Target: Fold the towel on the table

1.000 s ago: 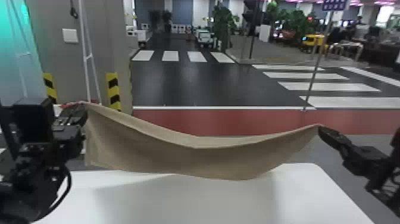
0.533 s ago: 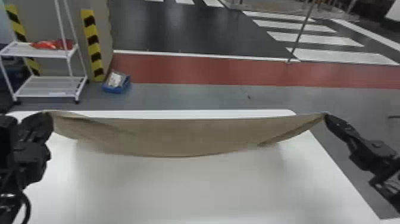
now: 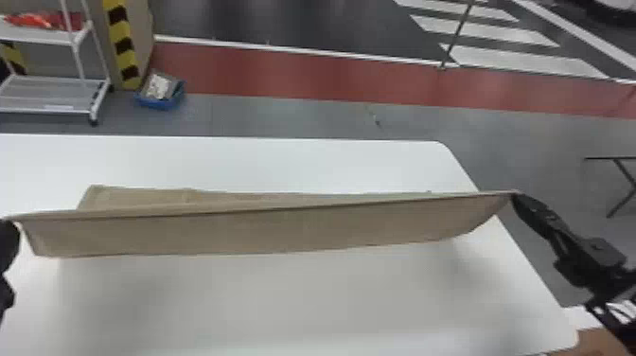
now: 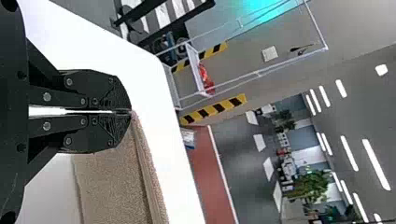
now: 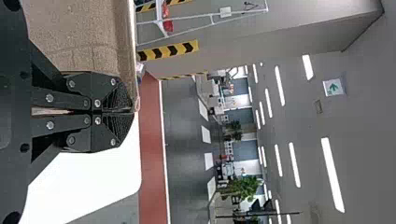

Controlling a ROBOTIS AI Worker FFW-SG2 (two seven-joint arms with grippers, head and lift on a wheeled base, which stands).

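The beige towel (image 3: 265, 227) hangs stretched between both grippers above the white table (image 3: 303, 303), with a strip of it showing behind the raised edge. At the head view's left edge, my left gripper (image 3: 8, 225) is at one towel corner; in the left wrist view that gripper (image 4: 130, 112) is shut on the corner of the towel (image 4: 112, 186). My right gripper (image 3: 516, 195) holds the opposite corner near the table's right edge; in the right wrist view the gripper (image 5: 133, 112) is shut on the corner of the towel (image 5: 79, 32).
Beyond the table's far edge stand a white shelf cart (image 3: 52, 94) with red items and a blue bin (image 3: 161, 92) on the floor. A pillar with a yellow-black strip (image 3: 122, 45) is beside them. Dark legs of another piece of furniture (image 3: 622, 177) show at the right.
The head view has tilted down and now shows more of the table. The towel has gone lower in front of the robot, and a strip now shows behind its held edge. Both grippers kept their corners.
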